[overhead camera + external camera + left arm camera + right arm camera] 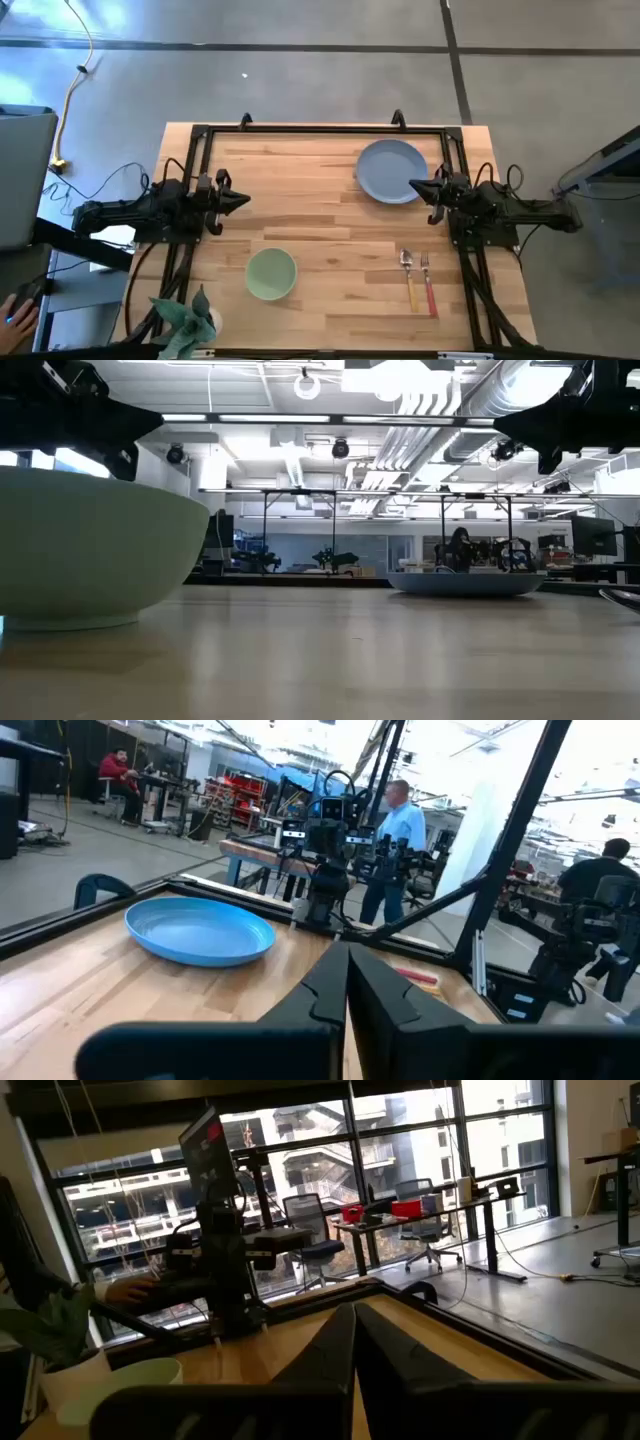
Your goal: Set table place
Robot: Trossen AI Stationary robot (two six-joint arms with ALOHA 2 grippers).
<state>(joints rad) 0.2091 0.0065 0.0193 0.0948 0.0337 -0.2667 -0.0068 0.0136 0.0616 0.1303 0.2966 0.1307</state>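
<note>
With both claws, left (pixel 243 201) and right (pixel 416 187), closed empty, plate (pixel 391 171), bowl (pixel 271 274), spoon (pixel 409 279) and fork (pixel 428 284) lay scattered on the table (pixel 320 215); gathering apparently remained unstarted, requiring an opened claw.

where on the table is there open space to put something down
Bare wood runs across the middle of the table, between the plate and the bowl. Another free patch lies between the bowl and the spoon. It is crowded by the fork and at the plate, next to the right gripper.
</note>
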